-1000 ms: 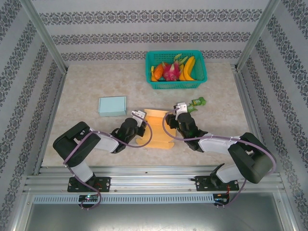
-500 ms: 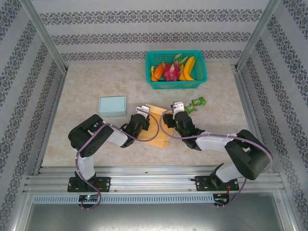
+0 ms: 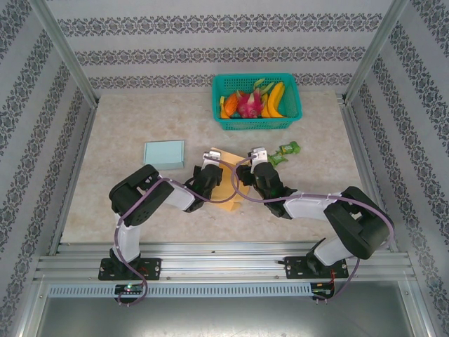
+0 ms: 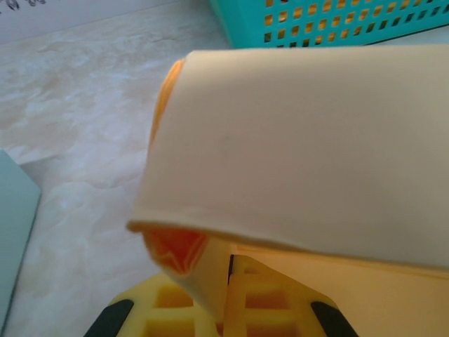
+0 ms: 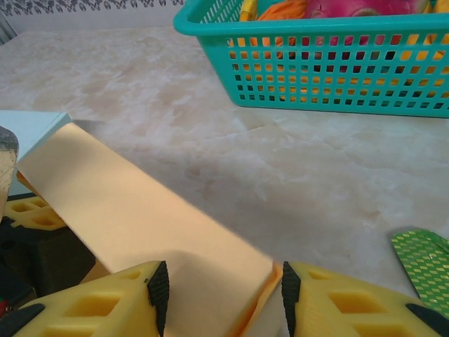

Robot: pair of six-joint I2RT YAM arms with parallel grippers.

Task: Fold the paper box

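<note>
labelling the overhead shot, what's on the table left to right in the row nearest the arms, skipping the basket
light blue box → left claw → paper box → right claw → green packet

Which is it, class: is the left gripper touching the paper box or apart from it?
Touching. The left wrist view shows a flap of the paper box pinched between the yellow fingers of the left gripper, with no gap.

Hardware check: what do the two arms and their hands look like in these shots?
The left arm and right arm have black joint housings, pale grey links and looping purple-grey cables. The left hand and right hand carry yellow fingers with square moulded pockets and black edging.
</note>
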